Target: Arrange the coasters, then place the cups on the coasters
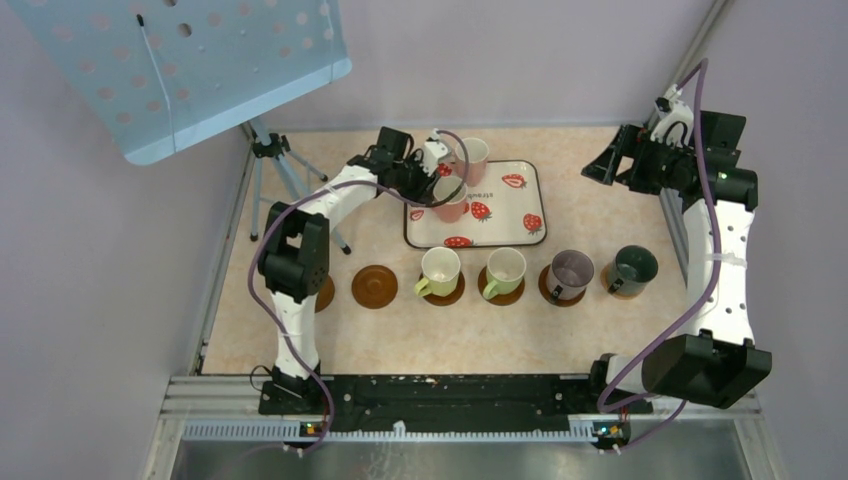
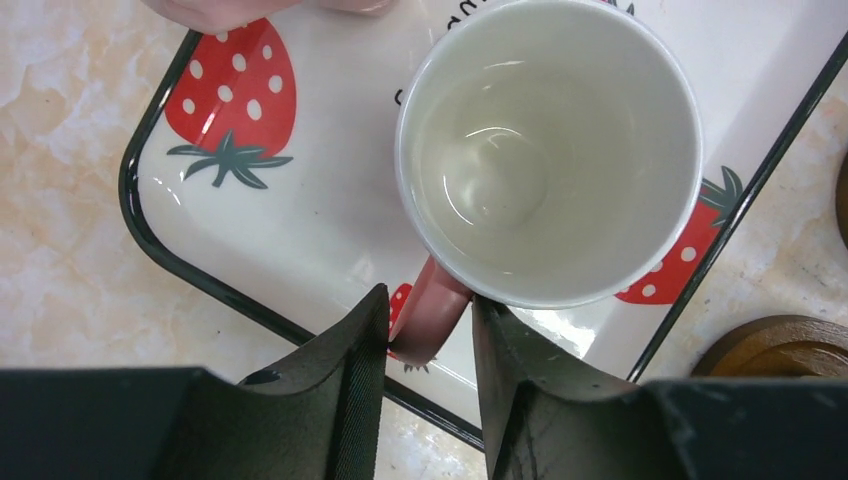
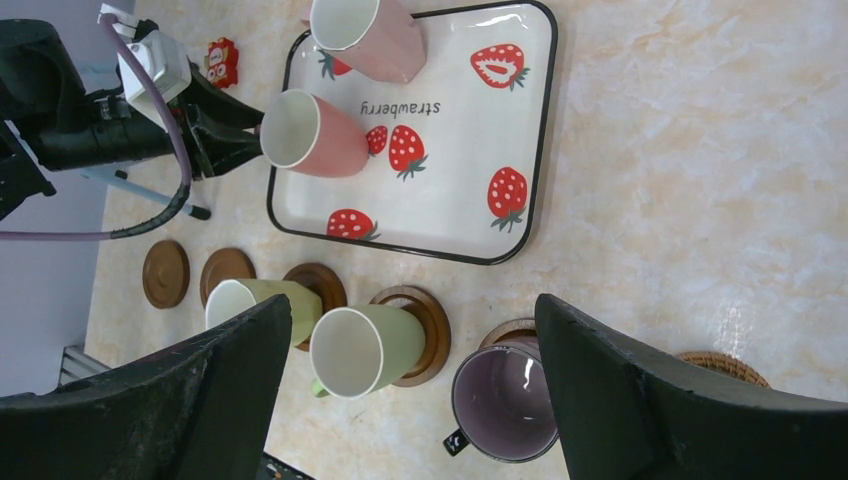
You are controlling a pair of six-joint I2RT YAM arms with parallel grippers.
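A pink cup [image 1: 450, 198] [image 2: 548, 150] stands on the strawberry tray [image 1: 500, 235] [image 2: 300, 230]. My left gripper [image 1: 432, 180] [image 2: 428, 330] is closing on its pink handle [image 2: 432, 310], with a finger on each side of it. A second pink cup [image 1: 472, 158] [image 3: 365, 35] stands behind it on the tray. In the row in front, two light green cups [image 1: 440, 270] [image 1: 505, 270], a purple-grey cup [image 1: 570, 272] and a dark green cup [image 1: 632, 268] each sit on a coaster. One coaster [image 1: 374, 286] lies bare, and another [image 1: 324, 293] is half hidden by my left arm. My right gripper [image 1: 610, 165] [image 3: 412, 300] hangs open and empty, high at the back right.
A camera tripod [image 1: 275, 160] stands at the back left beside my left arm, under a tilted blue perforated panel [image 1: 190, 70]. Walls close the table on the left, back and right. Bare tabletop [image 1: 400, 340] lies between the coaster row and the arm bases.
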